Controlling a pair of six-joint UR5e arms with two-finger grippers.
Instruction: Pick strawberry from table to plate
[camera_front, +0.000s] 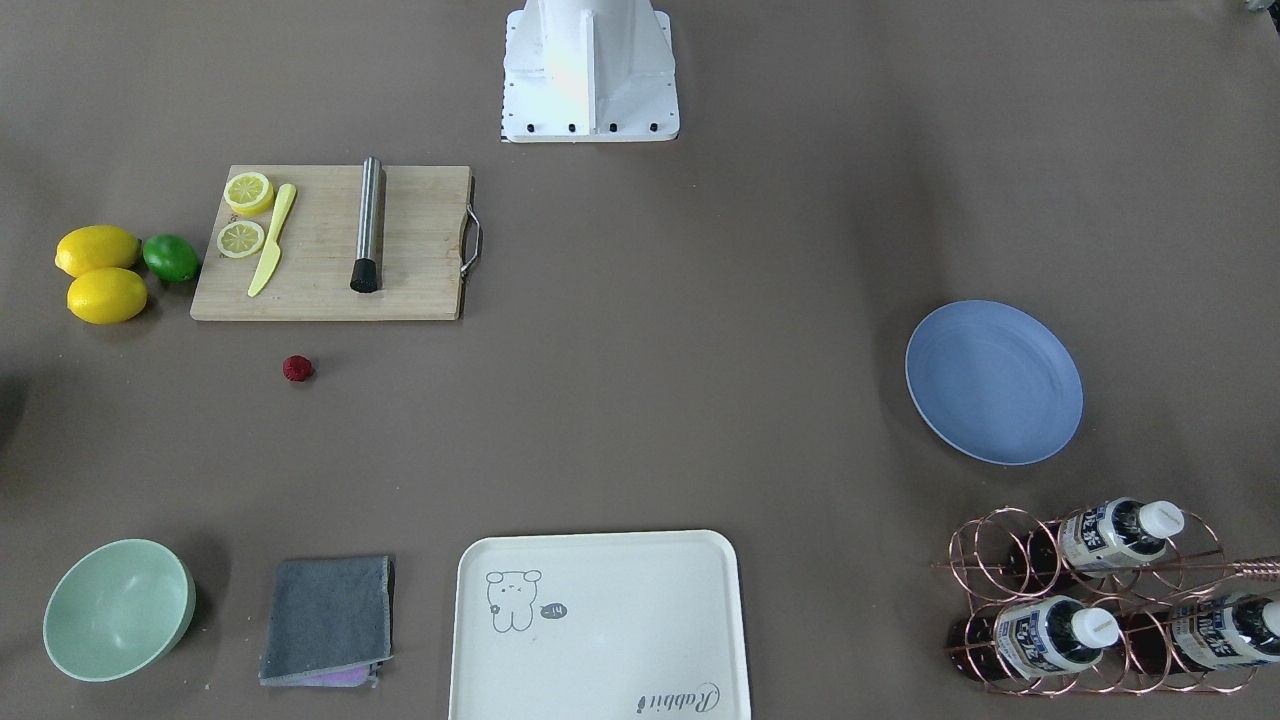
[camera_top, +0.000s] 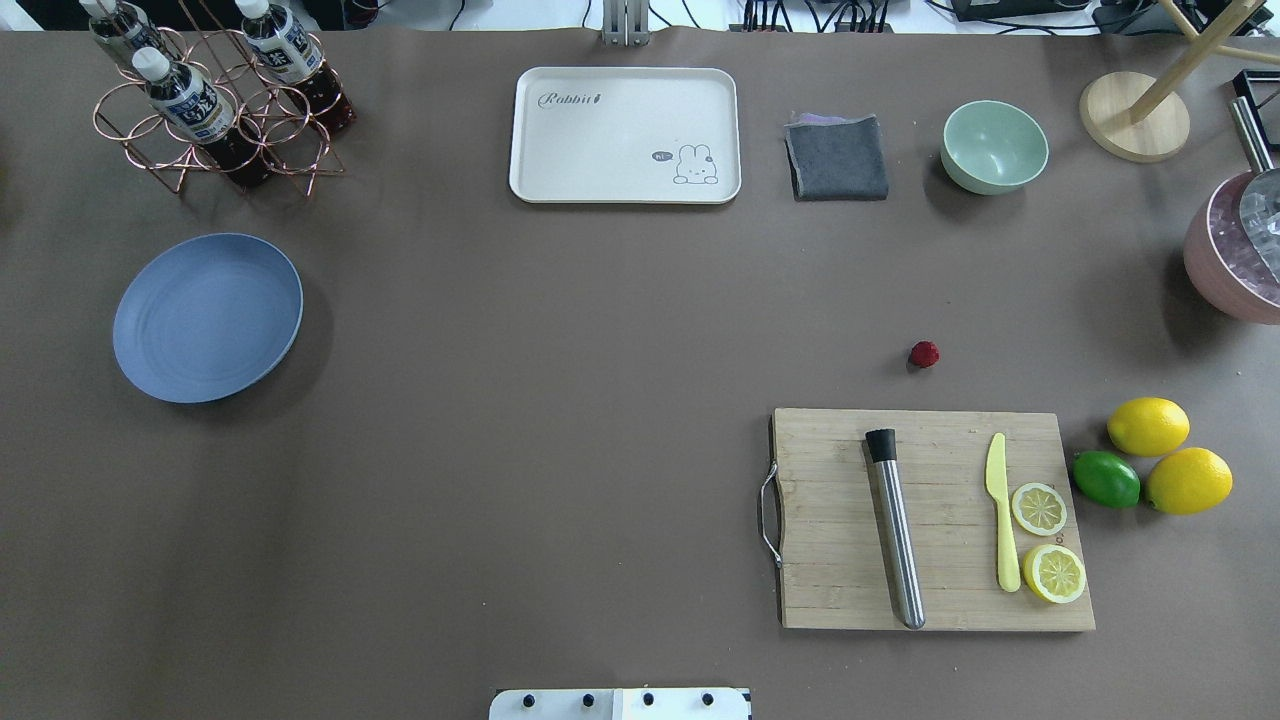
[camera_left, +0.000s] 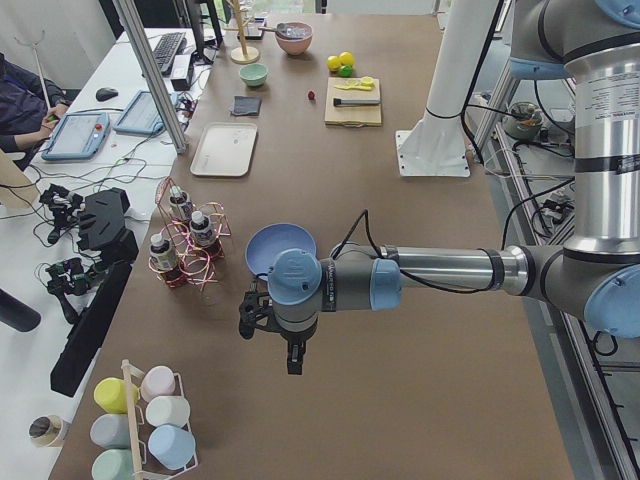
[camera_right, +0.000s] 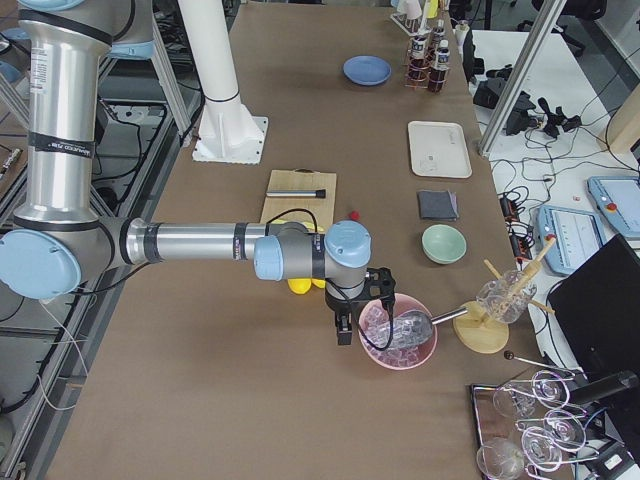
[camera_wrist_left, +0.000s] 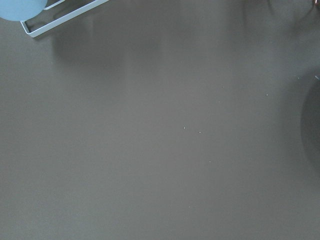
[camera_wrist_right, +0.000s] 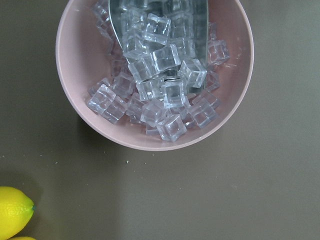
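Observation:
The strawberry (camera_front: 297, 368) (camera_top: 924, 354), small and dark red, lies on the brown table (camera_top: 560, 420) just beyond the cutting board. The blue plate (camera_front: 993, 382) (camera_top: 207, 317) sits bare on the robot's left side, far from the fruit. My left gripper (camera_left: 270, 343) shows only in the exterior left view, hanging over the table's end near the plate (camera_left: 262, 243); I cannot tell whether it is open or shut. My right gripper (camera_right: 362, 310) shows only in the exterior right view, above the pink ice bowl; its state I cannot tell either.
A wooden cutting board (camera_top: 935, 520) holds a steel muddler, a yellow knife and lemon slices. Two lemons (camera_top: 1168, 455) and a lime lie beside it. A cream tray (camera_top: 625, 135), grey cloth (camera_top: 837, 158), green bowl (camera_top: 994, 146), bottle rack (camera_top: 215, 100) and pink ice bowl (camera_wrist_right: 154, 70) line the edges.

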